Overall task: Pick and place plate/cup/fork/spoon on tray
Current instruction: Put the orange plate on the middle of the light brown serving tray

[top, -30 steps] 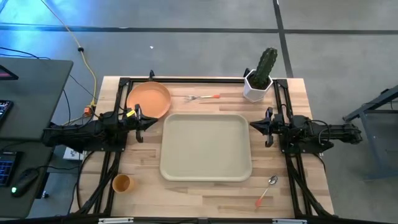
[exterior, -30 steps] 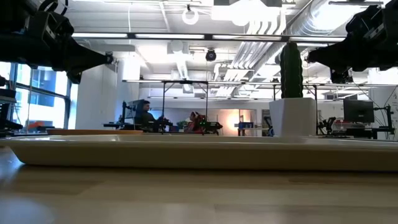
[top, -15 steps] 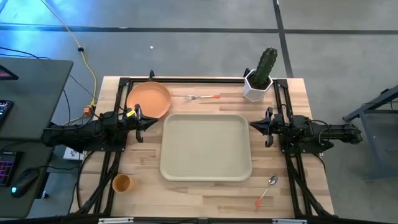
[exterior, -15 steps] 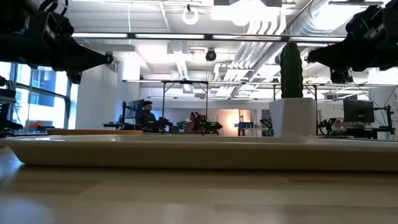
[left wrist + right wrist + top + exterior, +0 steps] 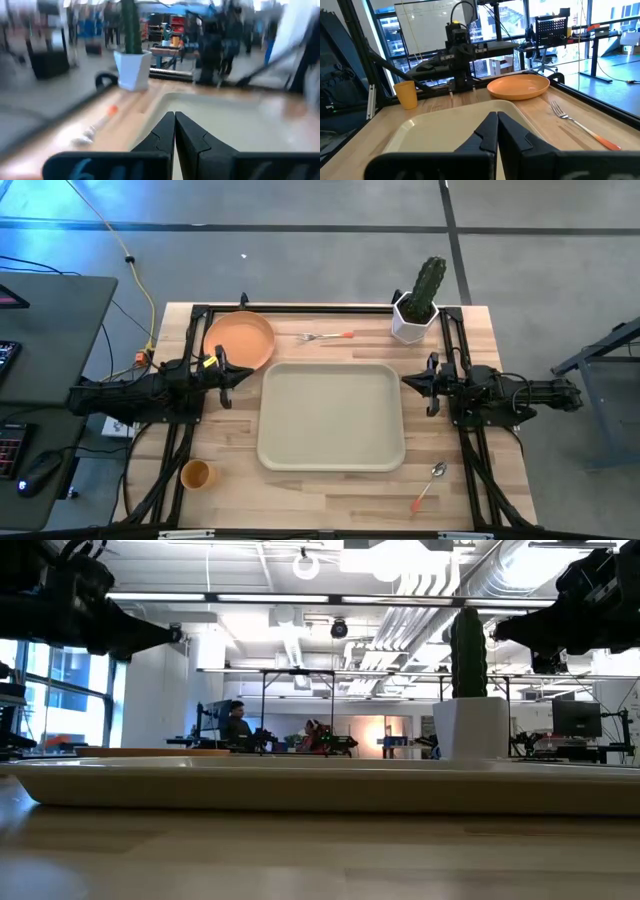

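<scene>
The beige tray (image 5: 332,416) lies in the middle of the table. The orange plate (image 5: 239,340) rests at the far left and the fork (image 5: 327,337) lies beyond the tray's far rim. The cup (image 5: 195,474) stands at the near left. The spoon (image 5: 428,484) lies at the near right. My left gripper (image 5: 247,374) is shut and empty beside the tray's left rim, just near of the plate. My right gripper (image 5: 404,381) is shut and empty at the tray's right rim. The right wrist view shows the plate (image 5: 518,86), cup (image 5: 407,94) and fork (image 5: 580,125).
A white pot with a green cactus (image 5: 417,305) stands at the far right corner, beyond my right arm. Black frame rails run along the table's left, right and far sides. A desk with a keyboard and mouse stands off the table's left side.
</scene>
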